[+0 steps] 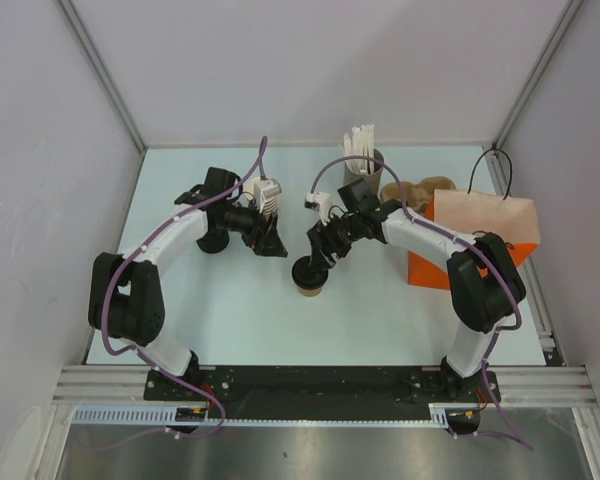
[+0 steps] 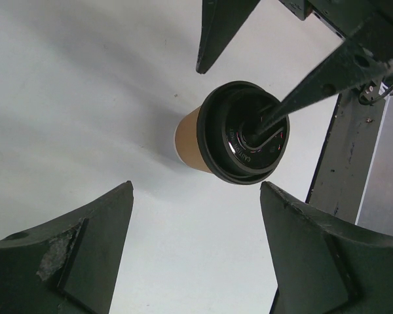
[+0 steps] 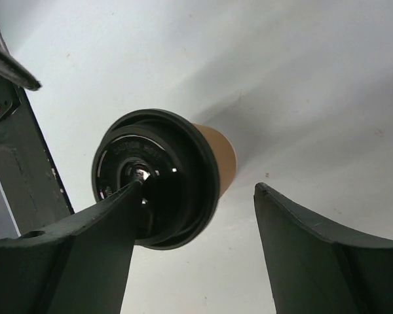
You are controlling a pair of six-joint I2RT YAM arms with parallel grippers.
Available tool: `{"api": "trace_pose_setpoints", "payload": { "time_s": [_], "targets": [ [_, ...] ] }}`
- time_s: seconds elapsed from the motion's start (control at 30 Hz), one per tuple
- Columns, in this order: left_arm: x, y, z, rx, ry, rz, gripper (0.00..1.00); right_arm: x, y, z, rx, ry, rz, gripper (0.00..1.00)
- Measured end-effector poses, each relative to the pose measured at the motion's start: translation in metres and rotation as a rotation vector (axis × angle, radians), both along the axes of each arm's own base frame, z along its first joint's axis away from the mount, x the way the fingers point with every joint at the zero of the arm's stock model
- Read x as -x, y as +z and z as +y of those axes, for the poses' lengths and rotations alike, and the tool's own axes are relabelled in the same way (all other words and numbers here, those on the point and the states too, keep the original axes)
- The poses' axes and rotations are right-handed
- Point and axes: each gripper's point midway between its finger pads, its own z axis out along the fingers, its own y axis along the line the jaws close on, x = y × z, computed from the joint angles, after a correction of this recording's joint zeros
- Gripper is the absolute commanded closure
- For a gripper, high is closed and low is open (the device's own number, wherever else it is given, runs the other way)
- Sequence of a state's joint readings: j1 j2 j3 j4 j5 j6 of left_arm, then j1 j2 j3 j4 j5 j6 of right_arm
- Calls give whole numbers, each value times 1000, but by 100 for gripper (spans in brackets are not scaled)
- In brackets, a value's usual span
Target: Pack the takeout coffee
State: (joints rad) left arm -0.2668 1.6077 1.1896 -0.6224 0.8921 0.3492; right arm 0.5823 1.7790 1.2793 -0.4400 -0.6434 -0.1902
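In the middle of the counter [image 1: 230,315] the lidded takeout coffee [image 1: 310,278] stands upright. The right pincer [image 3: 198,193] hangs spread over its lid; the left pincer [image 2: 196,190] is spread and holds nothing. The step in hand looks like grasping: next, the right pincer must close around the cup and carry it to the orange paper bag [image 1: 485,225].

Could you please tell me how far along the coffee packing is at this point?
Done: the black lid sits on the takeout coffee. In hand: the right pincer stands open at it, one finger over the lid; the left pincer is open, apart. Left: grasping the coffee and putting it in the orange bag.
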Motion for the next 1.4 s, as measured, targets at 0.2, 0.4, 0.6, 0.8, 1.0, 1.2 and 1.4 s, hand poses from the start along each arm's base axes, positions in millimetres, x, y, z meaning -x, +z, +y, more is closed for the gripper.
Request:
{"api": "trace_pose_setpoints", "payload": {
  "time_s": [0.2,0.4,0.6,0.8,1.0,1.2,1.4],
  "targets": [
    [0,-2,0,0,0,0,17,8,17,2,-9,21,-38,21],
    [1,-3,0,-1,0,2,16,10,69,-6,-59,27,-185,18],
    [3,-11,8,-56,4,1,11,16,105,-22,-44,66,-352,5],
    [6,-3,22,-126,28,-50,2,30,121,-45,24,122,-475,0],
    [10,42,37,-149,84,-229,1,55,120,-59,86,234,-508,0],
    [19,50,64,-206,161,-299,1,76,103,-61,176,372,-534,0],
    [32,33,93,-248,235,-295,1,94,94,-50,244,537,-635,0]
  ]
}}
